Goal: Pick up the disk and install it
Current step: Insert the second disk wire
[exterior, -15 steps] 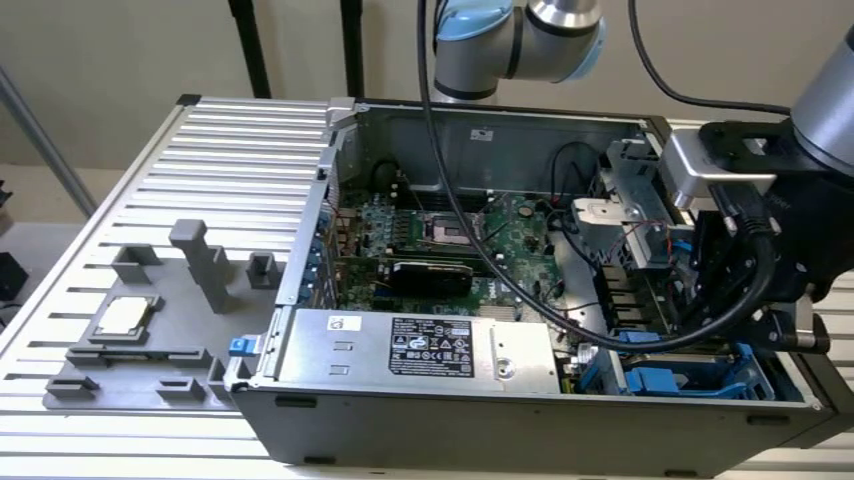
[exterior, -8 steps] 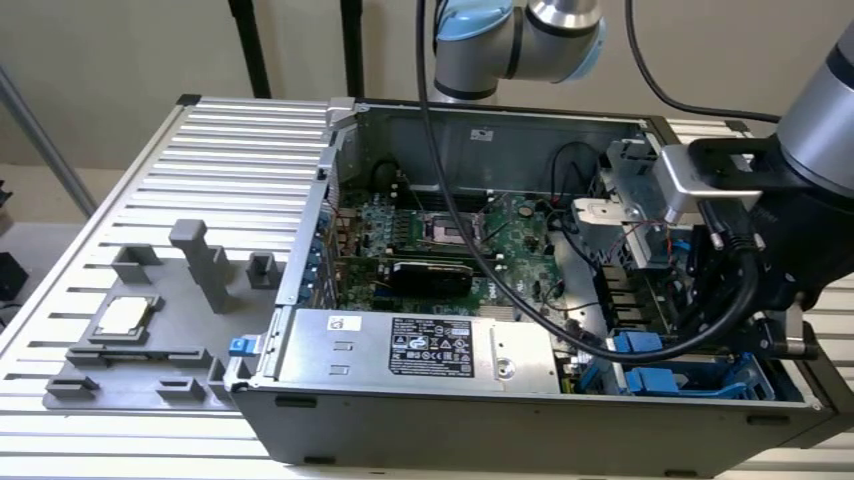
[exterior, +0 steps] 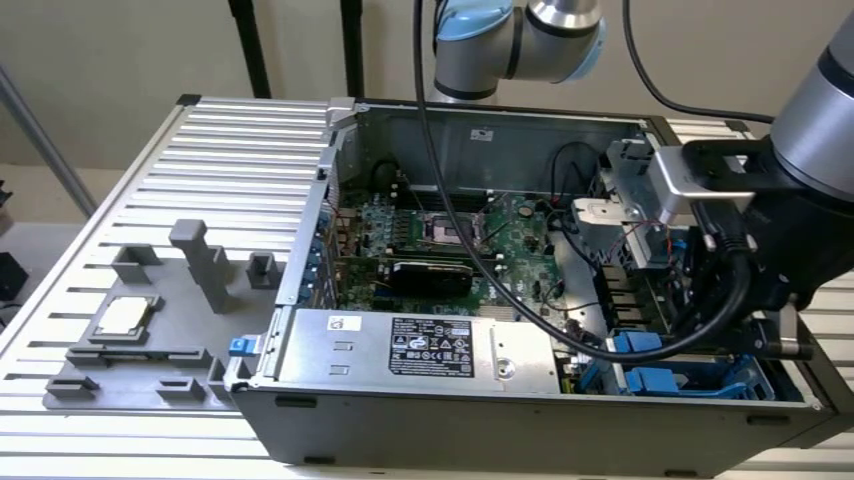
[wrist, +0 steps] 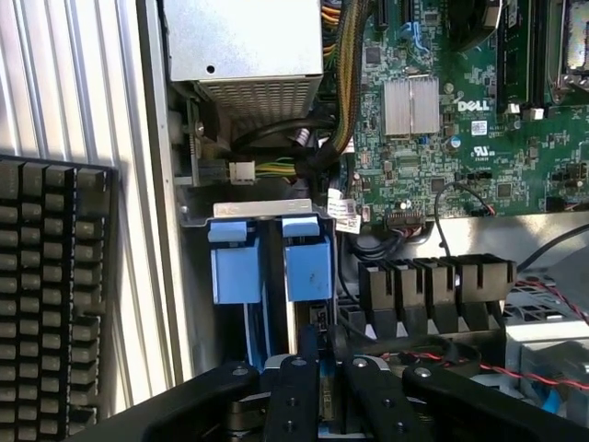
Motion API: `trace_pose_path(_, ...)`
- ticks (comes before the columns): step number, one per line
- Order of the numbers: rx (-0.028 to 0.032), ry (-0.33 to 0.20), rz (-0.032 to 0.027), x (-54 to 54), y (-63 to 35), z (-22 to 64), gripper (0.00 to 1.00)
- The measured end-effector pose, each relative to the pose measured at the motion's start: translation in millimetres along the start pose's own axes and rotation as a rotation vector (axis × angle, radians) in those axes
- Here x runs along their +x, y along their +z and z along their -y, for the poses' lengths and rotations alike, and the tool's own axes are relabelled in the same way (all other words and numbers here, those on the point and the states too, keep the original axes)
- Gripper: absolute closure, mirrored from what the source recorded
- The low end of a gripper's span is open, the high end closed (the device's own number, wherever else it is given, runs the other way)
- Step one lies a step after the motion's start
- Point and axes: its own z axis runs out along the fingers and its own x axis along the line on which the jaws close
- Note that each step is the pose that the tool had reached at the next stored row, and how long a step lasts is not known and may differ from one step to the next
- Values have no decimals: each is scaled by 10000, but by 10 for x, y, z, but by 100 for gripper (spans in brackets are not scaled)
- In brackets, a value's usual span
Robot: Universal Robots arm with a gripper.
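Down in the drive bay (exterior: 667,372) corner of the open computer case (exterior: 534,420), the pincer (wrist: 317,387) is pinched narrow on the disk (wrist: 311,318), gripping its top edge between black fingers (wrist: 293,396). The disk stands on edge, partly down in the bay, its blue rails (wrist: 308,258) just beside a second blue-railed carrier (wrist: 228,262). Beyond the bay sit black cable connectors (wrist: 433,285), then the green motherboard (wrist: 460,120), with the silver power supply (exterior: 420,345) near the bay. My worry: a slight tilt and those rails could bind against the bay's guides, jamming it. Loose red wires (wrist: 479,364) lie close too, and could snag.
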Motion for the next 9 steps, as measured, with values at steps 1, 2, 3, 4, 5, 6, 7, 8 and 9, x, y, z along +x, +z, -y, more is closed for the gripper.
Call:
trace_pose_path(1, 2, 1, 0, -4, 0, -1, 84)
trace_pose_path(2, 4, 1, 1, -9, 1, -2, 84)
trace_pose_path(3, 7, 1, 5, -14, 2, -2, 84)
trace_pose_path(4, 11, 1, 7, -20, 3, -3, 84)
trace_pose_path(5, 15, 1, 9, -22, 5, -3, 84)
trace_pose_path(6, 21, 1, 11, -23, 7, -3, 84)
trace_pose_path(7, 29, 1, 12, -24, 9, -4, 84)
trace_pose_path(8, 37, 0, 12, -25, 10, -4, 84)
trace_pose_path(9, 44, 0, 11, -25, 11, -4, 84)
